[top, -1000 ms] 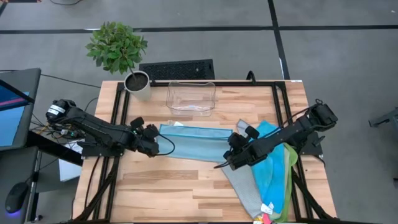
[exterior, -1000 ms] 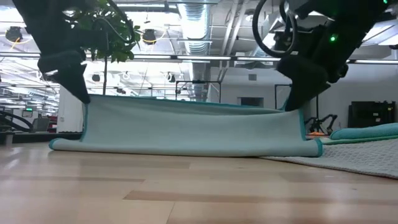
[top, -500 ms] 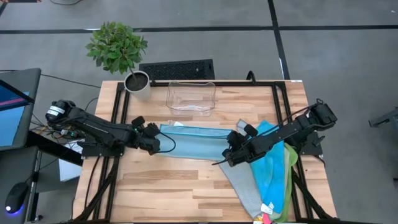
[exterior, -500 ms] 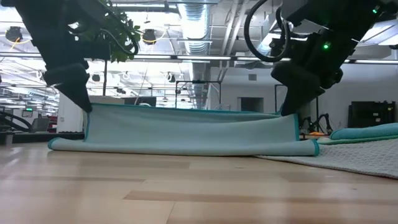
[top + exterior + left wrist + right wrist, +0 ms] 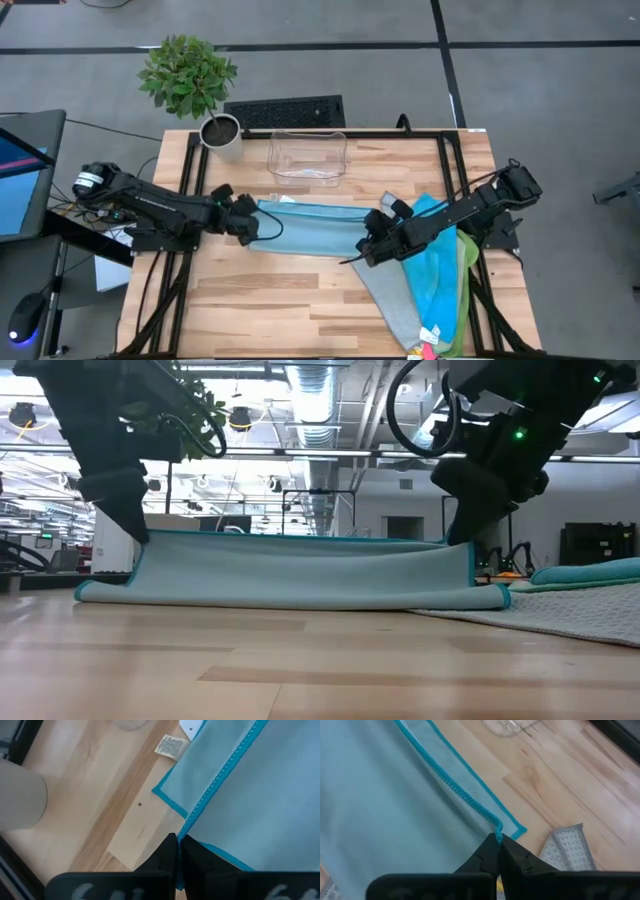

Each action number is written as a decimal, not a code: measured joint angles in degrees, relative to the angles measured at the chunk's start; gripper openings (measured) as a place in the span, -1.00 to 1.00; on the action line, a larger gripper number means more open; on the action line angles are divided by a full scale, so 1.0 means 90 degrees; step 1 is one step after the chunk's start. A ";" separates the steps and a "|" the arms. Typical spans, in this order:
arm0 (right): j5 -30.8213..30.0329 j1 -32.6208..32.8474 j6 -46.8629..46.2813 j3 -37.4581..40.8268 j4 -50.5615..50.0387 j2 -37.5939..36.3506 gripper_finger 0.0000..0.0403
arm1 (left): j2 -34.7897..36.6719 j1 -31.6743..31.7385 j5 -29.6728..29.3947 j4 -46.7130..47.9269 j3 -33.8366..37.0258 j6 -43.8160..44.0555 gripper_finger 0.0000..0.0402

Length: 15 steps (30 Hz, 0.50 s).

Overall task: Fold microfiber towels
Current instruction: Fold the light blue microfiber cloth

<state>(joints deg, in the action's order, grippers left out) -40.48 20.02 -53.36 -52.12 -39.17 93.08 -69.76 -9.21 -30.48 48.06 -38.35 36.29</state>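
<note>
Light blue towel (image 5: 312, 228): lifted above the desk (image 5: 300, 300); my left jaws (image 5: 256, 226) clamped one corner, my right jaws (image 5: 366, 252) clamped the other. Grey towel (image 5: 398, 305) beside.

A: What stands at the back of the table (image 5: 300, 300)?

B: A clear bin (image 5: 307, 158), near the middle of the far edge; a pale pot (image 5: 221, 136) at the far left corner, with a leafy plant (image 5: 187, 72) in it; a dark keyboard (image 5: 285, 111) lies just beyond the far edge.

A: And off to the left?

B: A monitor (image 5: 22, 170), partly cut off; a mouse (image 5: 27, 316) below it, on a dark surface; grey floor (image 5: 540, 80) around it all.
</note>
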 joint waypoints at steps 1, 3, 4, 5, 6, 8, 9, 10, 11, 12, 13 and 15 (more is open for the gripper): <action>-0.0016 -0.0016 0.0000 0.0000 -0.0030 0.0000 -0.84 | 0.0000 0.0067 0.0001 -0.0012 0.0000 -0.0059 -1.00; -0.0024 -0.0063 -0.0005 0.0000 -0.0115 0.0000 -0.85 | 0.0000 0.0237 0.0000 -0.0074 0.0000 -0.0201 -1.00; -0.0031 -0.0093 0.0001 0.0003 -0.0127 0.0000 -0.86 | 0.0000 0.0326 0.0001 -0.0133 0.0000 -0.0309 -1.00; -0.0036 -0.0127 0.0017 0.0031 -0.0098 -0.0001 -0.86 | 0.0000 0.0416 0.0000 -0.0192 0.0000 -0.0398 -1.00; -0.0033 -0.0163 0.0067 0.0082 -0.0039 -0.0002 -0.87 | 0.0000 0.0499 -0.0003 -0.0251 0.0000 -0.0475 -1.00; -0.0021 -0.0222 0.0104 0.0236 0.0125 -0.0002 -0.87 | 0.0000 0.0647 -0.0002 -0.0404 0.0000 -0.0670 -1.00; -0.0016 -0.0255 0.0102 0.0329 0.0256 -0.0002 -0.87 | 0.0000 0.0710 -0.0001 -0.0448 0.0000 -0.0749 -1.00; -0.0006 -0.0288 0.0100 0.0418 0.0403 -0.0002 -0.87 | 0.0000 0.0758 0.0005 -0.0473 0.0000 -0.0801 -1.00; 0.0005 -0.0314 0.0102 0.0500 0.0528 -0.0002 -0.86 | 0.0000 0.0804 0.0026 -0.0489 0.0000 -0.0827 -1.00; 0.0008 -0.0341 0.0113 0.0566 0.0632 -0.0002 -0.85 | 0.0000 0.0828 0.0036 -0.0484 0.0000 -0.0840 -1.00; 0.0008 -0.0368 0.0149 0.0613 0.0737 -0.0002 -0.84 | 0.0000 0.0842 0.0056 -0.0467 0.0000 -0.0839 -1.00; 0.0010 -0.0422 0.0264 0.0685 0.0960 -0.0002 -0.83 | 0.0000 0.0840 0.0061 -0.0469 0.0031 -0.0818 -1.00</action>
<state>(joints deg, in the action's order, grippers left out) -40.39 16.22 -50.99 -45.95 -30.53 93.06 -69.76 -1.65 -29.93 43.84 -38.07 28.93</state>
